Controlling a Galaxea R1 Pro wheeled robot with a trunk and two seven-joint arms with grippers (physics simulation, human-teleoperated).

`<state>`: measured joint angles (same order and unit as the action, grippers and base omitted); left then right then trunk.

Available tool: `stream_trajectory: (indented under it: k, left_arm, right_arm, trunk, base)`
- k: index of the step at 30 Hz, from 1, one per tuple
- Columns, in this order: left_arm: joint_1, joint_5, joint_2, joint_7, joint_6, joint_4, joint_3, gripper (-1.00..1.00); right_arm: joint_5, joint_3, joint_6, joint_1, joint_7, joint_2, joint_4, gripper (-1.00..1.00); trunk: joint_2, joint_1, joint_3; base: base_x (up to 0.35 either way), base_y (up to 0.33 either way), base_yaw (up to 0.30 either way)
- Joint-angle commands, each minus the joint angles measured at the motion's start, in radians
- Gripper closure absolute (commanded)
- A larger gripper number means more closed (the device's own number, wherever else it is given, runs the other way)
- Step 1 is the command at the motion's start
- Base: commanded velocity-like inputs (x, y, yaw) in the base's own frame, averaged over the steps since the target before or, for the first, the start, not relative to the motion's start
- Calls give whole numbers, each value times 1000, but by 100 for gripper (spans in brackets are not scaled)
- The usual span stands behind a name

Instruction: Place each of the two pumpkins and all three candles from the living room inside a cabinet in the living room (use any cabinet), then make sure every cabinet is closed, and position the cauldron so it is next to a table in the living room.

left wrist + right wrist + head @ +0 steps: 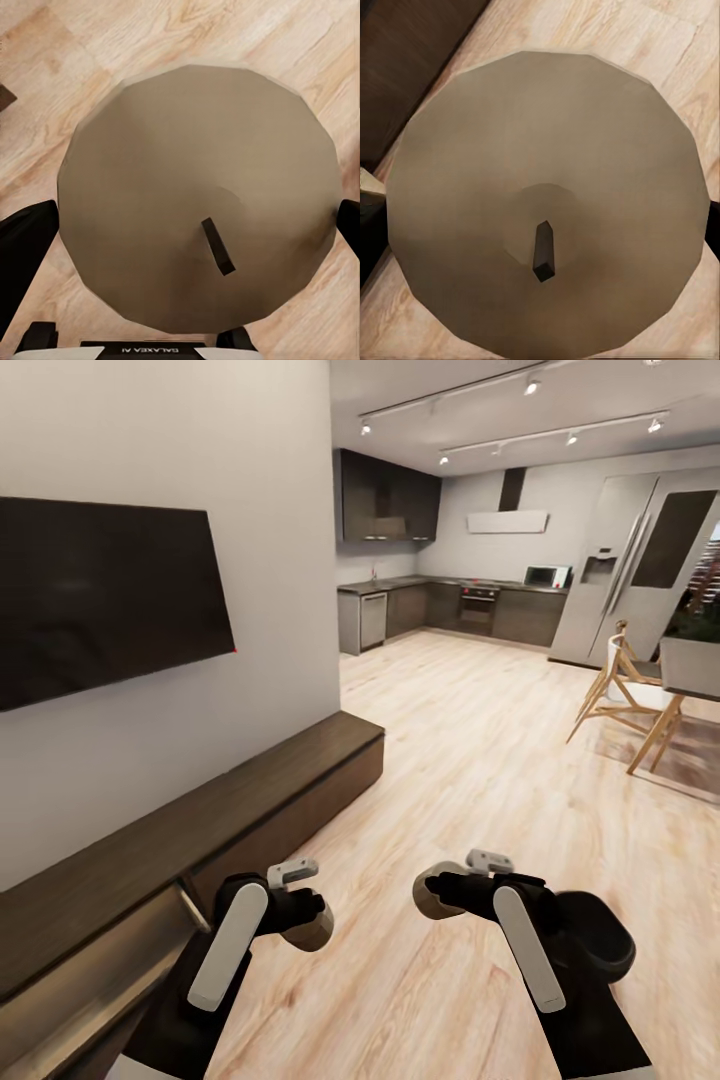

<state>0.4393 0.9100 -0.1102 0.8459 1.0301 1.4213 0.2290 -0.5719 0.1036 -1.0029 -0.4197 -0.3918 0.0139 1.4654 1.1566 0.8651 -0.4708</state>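
Olive-tan candles sit clamped in both grippers: left candle [312, 932] in the left gripper [300, 920], right candle [432, 893] in the right gripper [445, 892]; dark cabinet [200, 830] at ten o'clock.

**Open floor ahead, cabinet along the left**

A wide stretch of bare wooden floor [470, 760] is seen ahead, and free passage is offered there up to the kitchen. The left side is closed by the long low cabinet [250, 800] standing against the wall. One drawer [120, 960] near the left arm is seen pulled out into the way. On the right, the passage is narrowed by wooden chairs [625, 695] and a table [690, 665]. A black cauldron [595, 945] stands on the floor just beside the right arm.
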Motion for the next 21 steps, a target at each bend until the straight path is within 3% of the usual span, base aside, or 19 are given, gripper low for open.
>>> stream_trajectory:
  k: [1,21]
  left_arm:
    - [1,10,0,10,2,1,1,100]
    - [1,10,0,5,1,1,1,100]
  right_arm:
    - [-11,0,-2,-1,-10,0,1,100]
    - [-9,1,-2,-1,-11,0,1,100]
  trunk:
    - [1,0,0]
    - [1,0,26]
  base:
    - [-227,-182,194]
    - [-19,-14,191]
